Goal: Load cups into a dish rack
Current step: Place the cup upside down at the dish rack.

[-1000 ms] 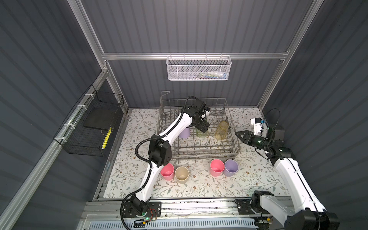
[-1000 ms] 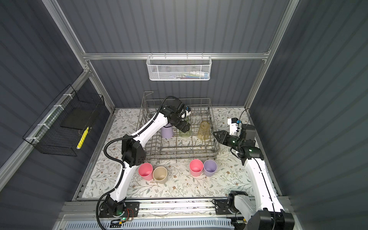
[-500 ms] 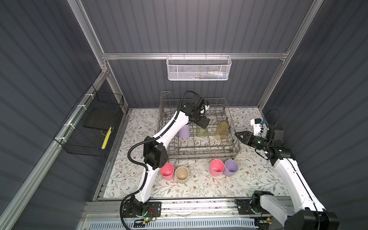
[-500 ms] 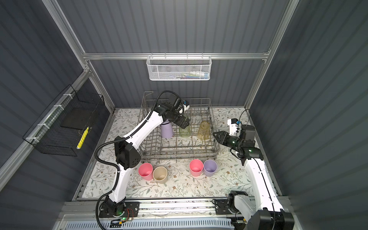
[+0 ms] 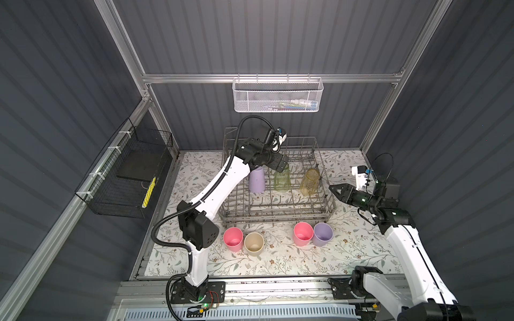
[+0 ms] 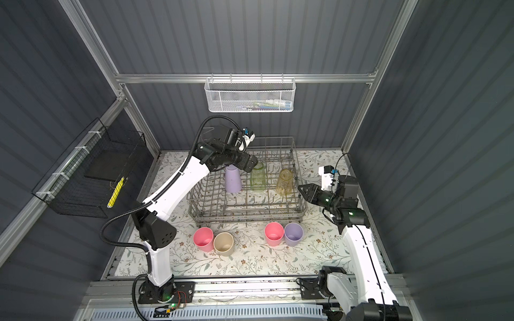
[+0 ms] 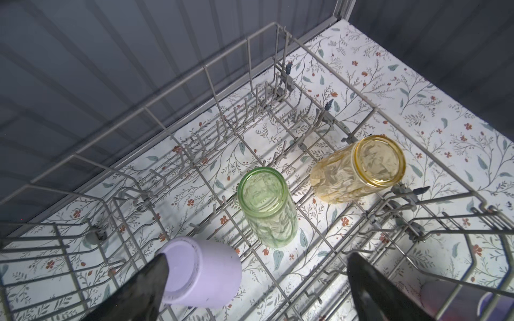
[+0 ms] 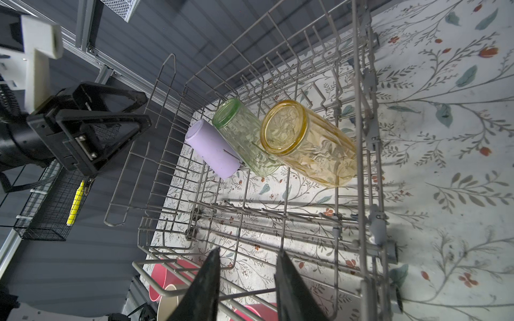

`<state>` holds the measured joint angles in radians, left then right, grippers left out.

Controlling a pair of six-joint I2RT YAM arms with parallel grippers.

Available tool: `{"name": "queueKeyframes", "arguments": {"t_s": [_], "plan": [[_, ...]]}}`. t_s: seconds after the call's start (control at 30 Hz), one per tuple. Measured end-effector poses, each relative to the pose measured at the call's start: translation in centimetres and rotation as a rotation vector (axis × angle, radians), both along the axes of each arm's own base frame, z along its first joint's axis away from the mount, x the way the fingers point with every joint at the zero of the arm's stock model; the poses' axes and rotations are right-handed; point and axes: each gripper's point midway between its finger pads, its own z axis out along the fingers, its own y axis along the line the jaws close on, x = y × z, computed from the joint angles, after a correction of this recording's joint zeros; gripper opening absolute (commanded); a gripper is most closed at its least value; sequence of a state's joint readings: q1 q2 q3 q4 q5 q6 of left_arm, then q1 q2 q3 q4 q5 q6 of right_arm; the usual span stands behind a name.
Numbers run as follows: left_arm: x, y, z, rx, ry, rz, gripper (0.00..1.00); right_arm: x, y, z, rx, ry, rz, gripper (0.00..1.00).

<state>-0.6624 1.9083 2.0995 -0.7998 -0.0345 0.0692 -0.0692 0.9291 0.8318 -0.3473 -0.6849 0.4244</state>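
**Grey-walled cell, floral tabletop: three cups racked, four to go**

Over the rack's 10 o'clock area the left gripper (image 5: 279,166) hangs with its jaws spread as wide as they go and nothing between them. In the left wrist view (image 7: 257,257) one black finger (image 7: 155,278) overlaps the base of the upturned lilac plastic tumbler (image 5: 256,180); whether they touch I cannot tell. The right gripper (image 5: 333,190) sits outside the rack at its 3 o'clock side, pointing inward, its jaws a narrow gap apart and empty.

The large grey wire dish rack (image 5: 275,214) fills the 12 o'clock half of the floral-patterned tabletop (image 5: 278,266). Three cups stand in it mouth down, in a row across its middle from 9 to 3 o'clock: the lilac one, then the clear green glass tumbler (image 5: 281,181), then the clear amber glass tumbler (image 5: 308,184).

At the rack's 6 o'clock side four cups wait upright on the table, in two touching pairs. Toward 7 o'clock are a pink plastic tumbler (image 5: 233,239) and a beige plastic tumbler (image 5: 254,244); toward 5 o'clock, a second pink plastic tumbler (image 5: 303,234) and a second lilac plastic tumbler (image 5: 323,235).

By my reckoning the job is a little under half done, with the whole front half of the rack free for the four that are left.
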Motion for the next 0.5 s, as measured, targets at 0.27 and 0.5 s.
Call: {"name": "queueKeyframes", "arguments": {"t_s": [0.27,0.5], "plan": [[-1.9,1.9,2.9,-0.083,-0.093,0.033,1.0,-4.3,4.0,1.6,-0.179,-0.059,0.135,0.36],[-1.6,2.3,2.1,-0.089,-0.105,0.061,1.0,-9.7,7.7,-0.3,-0.359,-0.058,0.328,0.38]]}}
